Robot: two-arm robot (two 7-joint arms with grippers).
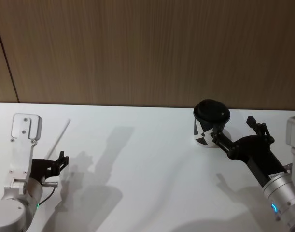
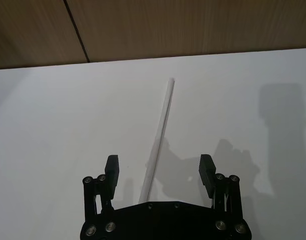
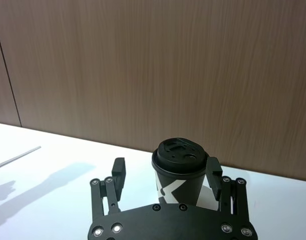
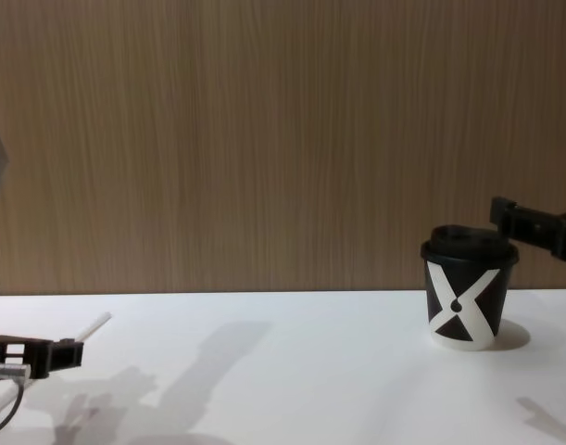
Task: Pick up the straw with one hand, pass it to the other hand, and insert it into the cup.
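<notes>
The thin white straw point(image 1: 60, 137) lies flat on the white table point(image 1: 147, 164) at the far left. My left gripper point(image 1: 55, 169) hovers open at the straw's near end. In the left wrist view the straw point(image 2: 160, 135) runs between the left gripper's point(image 2: 160, 170) spread fingers, untouched. The black cup point(image 1: 211, 116) with its white X and black lid stands upright at the right. My right gripper point(image 1: 234, 129) is open beside it. In the right wrist view the cup point(image 3: 180, 172) sits between the fingers point(image 3: 118, 167); I cannot tell whether they touch it.
A wood-panelled wall point(image 1: 147, 48) rises directly behind the table's far edge. Between straw and cup lies bare table surface point(image 4: 264, 371) carrying only the arms' shadows.
</notes>
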